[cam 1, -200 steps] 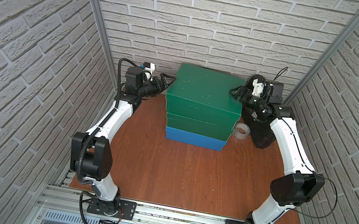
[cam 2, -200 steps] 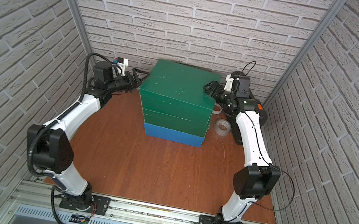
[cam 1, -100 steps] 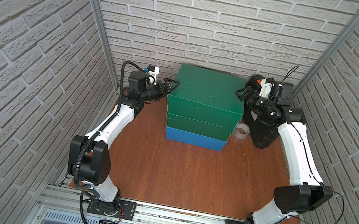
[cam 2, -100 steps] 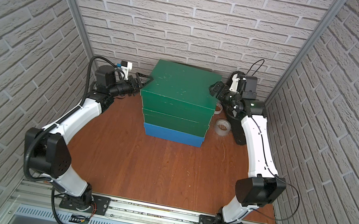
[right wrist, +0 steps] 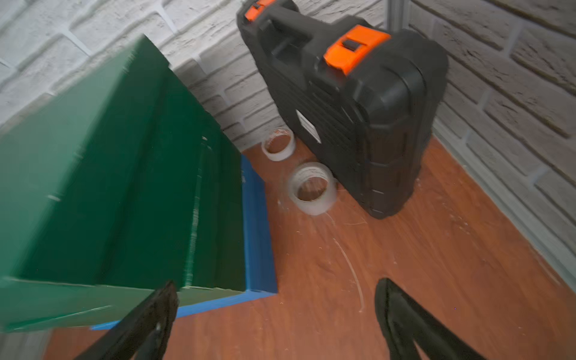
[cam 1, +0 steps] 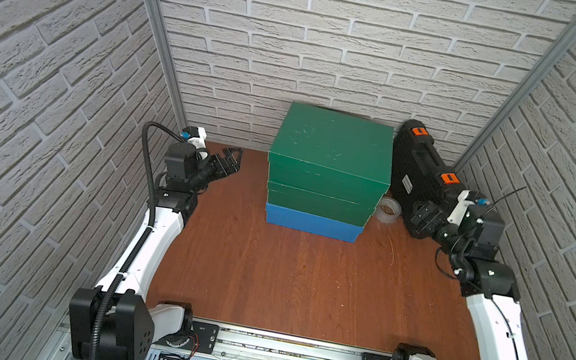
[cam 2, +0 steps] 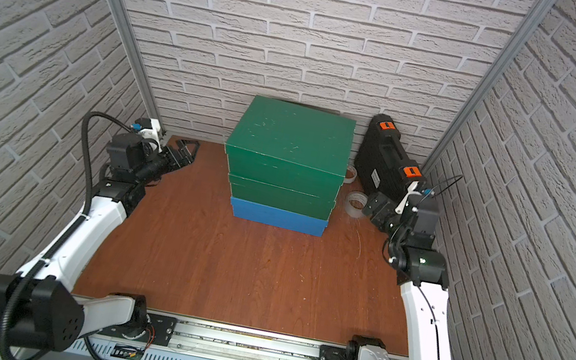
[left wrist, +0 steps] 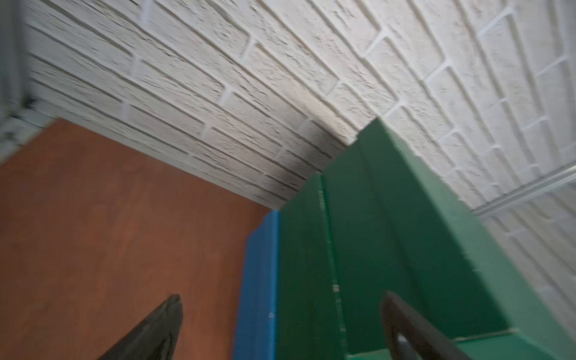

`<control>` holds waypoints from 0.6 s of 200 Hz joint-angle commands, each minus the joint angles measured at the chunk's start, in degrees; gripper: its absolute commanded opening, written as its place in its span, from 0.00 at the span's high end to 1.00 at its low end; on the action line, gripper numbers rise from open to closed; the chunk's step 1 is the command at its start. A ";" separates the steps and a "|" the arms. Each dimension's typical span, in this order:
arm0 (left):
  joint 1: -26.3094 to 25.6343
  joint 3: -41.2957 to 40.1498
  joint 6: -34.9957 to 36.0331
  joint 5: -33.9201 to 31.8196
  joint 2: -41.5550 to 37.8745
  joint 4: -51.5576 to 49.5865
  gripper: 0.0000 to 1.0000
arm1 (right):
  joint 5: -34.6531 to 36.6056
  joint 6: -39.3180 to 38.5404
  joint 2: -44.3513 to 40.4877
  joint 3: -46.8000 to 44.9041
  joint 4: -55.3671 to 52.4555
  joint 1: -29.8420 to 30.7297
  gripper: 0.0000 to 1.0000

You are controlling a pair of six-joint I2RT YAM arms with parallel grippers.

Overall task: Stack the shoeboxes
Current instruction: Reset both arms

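Shoeboxes stand in one pile between the two pincers, and neither pincer touches it. The left pincer (cam 1: 229, 158), jaws wide apart and empty, has drawn back from the pile's side, where it hovered a second ago. The right pincer (cam 2: 374, 204), equally spread and empty, was at the top box's upper edge then and has dropped back too.

Ahead of both lies bare reddish wooden tabletop (cam 1: 301, 279), then the pile. The scuffed top dark green cardboard shoebox (cam 1: 330, 144) sits on the second dark green cardboard shoebox (cam 1: 318, 204), which sits on the bright blue cardboard shoebox (cam 1: 312, 223). I judge the stacking finished and the arms retreating, with no box left loose to place.

Just beyond the right pincer, on the side toward the back wall, stands the black plastic case with orange latches (cam 1: 420, 172). A clear tape roll (right wrist: 311, 188) and a smaller white tape roll (right wrist: 278, 144) lie between the case and the pile.

The right pincer's dark fingers merge with the case in both top views. Both wrist views are smeared by motion and cut the fingers off at the frame edge. The pile's far side, against the white brick-pattern back wall (cam 1: 340, 58), is hidden, so I cannot tell whether the boxes sit flush there.
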 commanded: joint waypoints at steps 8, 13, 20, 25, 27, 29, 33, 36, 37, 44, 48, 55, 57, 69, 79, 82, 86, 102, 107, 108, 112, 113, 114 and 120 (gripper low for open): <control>0.46 -11.71 12.11 -21.26 1.44 5.22 0.02 | 9.23 -5.65 1.38 -12.92 11.29 0.63 0.00; 0.43 -13.66 13.87 -23.77 1.74 6.88 0.02 | 10.24 -5.82 2.01 -15.13 12.79 0.90 0.00; 0.72 -16.20 15.18 -27.26 2.24 9.49 0.02 | 12.27 -6.84 2.89 -18.27 16.58 1.73 0.01; 1.16 -17.99 15.08 -29.43 2.55 11.35 0.02 | 14.52 -8.00 3.56 -21.24 19.78 2.82 0.01; 1.39 -18.69 15.15 -29.79 2.67 12.37 0.02 | 15.64 -8.42 3.80 -22.05 21.13 3.17 0.01; 1.62 -19.13 15.30 -29.88 2.79 13.49 0.02 | 16.75 -8.79 4.15 -23.33 22.65 3.72 0.01; 1.93 -20.73 16.58 -29.58 3.08 16.18 0.02 | 18.81 -9.34 4.76 -25.15 25.86 4.68 0.01; 2.13 -21.94 17.73 -29.13 3.35 17.87 0.02 | 20.14 -9.83 5.29 -26.57 28.12 5.42 0.01; 2.19 -22.15 17.94 -29.04 3.48 18.99 0.02 | 20.48 -10.02 5.47 -26.77 28.48 5.67 0.01; 2.41 -24.97 20.79 -28.49 4.70 24.33 0.02 | 21.75 -11.99 6.66 -29.84 34.16 7.22 0.01; 2.53 -26.27 22.24 -28.30 5.89 27.43 0.02 | 22.00 -13.57 7.48 -31.40 37.58 8.09 0.01; 3.39 -27.46 24.25 -27.41 7.41 31.77 0.02 | 22.07 -15.88 9.32 -33.72 44.17 9.14 0.00; 3.46 -27.06 24.18 -27.25 7.27 30.14 0.02 | 21.54 -16.70 9.86 -34.20 45.20 9.34 0.00; 3.66 -28.80 24.68 -27.44 10.04 32.29 0.02 | 17.51 -21.35 14.08 -36.85 54.77 9.85 0.01; 4.16 -30.15 25.38 -25.88 13.77 38.97 0.02 | 14.61 -23.60 17.30 -35.96 56.31 10.32 0.07; 3.99 -29.15 25.83 -24.14 13.50 36.00 0.02 | 13.27 -24.34 17.33 -34.55 54.25 10.46 0.08; 3.60 -28.39 26.68 -22.79 13.72 34.18 0.02 | 10.99 -25.55 17.87 -34.29 55.57 10.65 0.08; 2.10 -29.46 28.96 -21.23 13.61 36.14 0.02 | 6.31 -27.95 18.72 -34.64 58.18 10.85 0.11; 1.79 -30.28 29.44 -21.10 13.24 38.32 0.02 | 5.83 -28.43 18.58 -35.95 60.93 10.85 0.11; 1.72 -30.40 29.47 -20.98 13.13 38.35 0.02 | 5.76 -28.46 18.48 -36.17 61.28 10.85 0.11; 1.73 -30.66 29.50 -20.14 12.55 37.95 0.02 | 5.53 -28.48 17.70 -36.97 62.20 10.84 0.11; 1.73 -30.69 29.50 -19.80 12.43 37.90 0.02 | 5.52 -28.53 17.61 -37.38 63.10 10.89 0.11; 1.73 -30.70 29.54 -19.63 12.33 37.88 0.02 | 5.57 -28.60 17.38 -37.76 63.55 10.91 0.11; 1.69 -31.29 29.91 -18.81 12.26 38.67 0.02 | 6.78 -28.83 16.92 -40.50 70.38 10.85 0.10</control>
